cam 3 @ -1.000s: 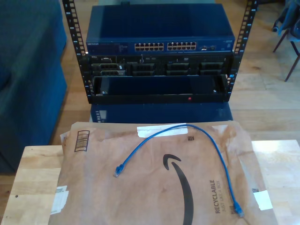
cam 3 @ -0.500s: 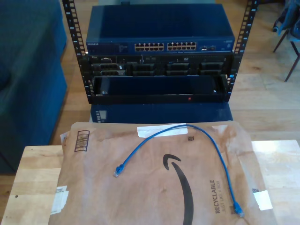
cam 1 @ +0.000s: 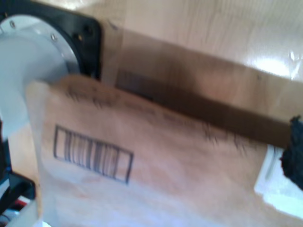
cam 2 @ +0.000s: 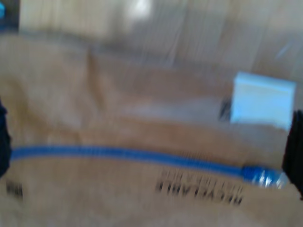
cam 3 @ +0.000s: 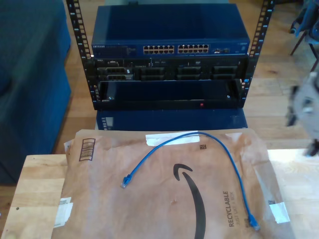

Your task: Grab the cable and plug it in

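Thin bright-blue cable (cam 3: pixel 252 223) draped in a smooth arch over a creased brown paper mailer (cam 3: pixel 164 199) on a pale wooden table (cam 3: pixel 35 184), both plug ends flat on the paper. Beyond, a dark blue network switch (cam 3: pixel 169 37) with rows of ports in a black perforated metal rack (cam 3: pixel 75 30). A blurred grey arm (cam 3: pixel 305 107) at the exterior view's right. Clear plug (cam 2: pixel 265 176) beside a white label (cam 2: pixel 262 99) in the second wrist view; printed barcode (cam 1: pixel 92 153) in the first. Jaws of both grippers open.
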`<action>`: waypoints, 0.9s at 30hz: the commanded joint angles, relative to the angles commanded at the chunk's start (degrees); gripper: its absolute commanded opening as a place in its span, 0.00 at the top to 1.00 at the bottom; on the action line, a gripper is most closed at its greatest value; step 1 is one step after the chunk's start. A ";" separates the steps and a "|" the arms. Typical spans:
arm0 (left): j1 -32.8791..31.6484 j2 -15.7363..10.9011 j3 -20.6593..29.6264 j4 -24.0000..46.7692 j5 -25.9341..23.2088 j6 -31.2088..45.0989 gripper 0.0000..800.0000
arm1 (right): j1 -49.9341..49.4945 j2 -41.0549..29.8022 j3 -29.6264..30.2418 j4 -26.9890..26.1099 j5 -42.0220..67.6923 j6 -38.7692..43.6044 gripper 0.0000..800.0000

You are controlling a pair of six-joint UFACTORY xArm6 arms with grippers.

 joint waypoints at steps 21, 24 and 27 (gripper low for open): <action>-9.41 2.46 0.53 -0.53 -0.09 -12.31 0.00 | 26.46 20.04 -17.76 0.00 1.58 3.34 0.01; -9.49 2.64 0.88 -0.62 -0.09 -12.40 0.00 | 27.60 20.04 -20.57 -0.09 3.34 3.34 0.01; -9.58 2.73 0.88 -0.62 -0.18 -12.40 0.00 | 27.78 20.75 -25.67 0.00 7.12 3.25 0.01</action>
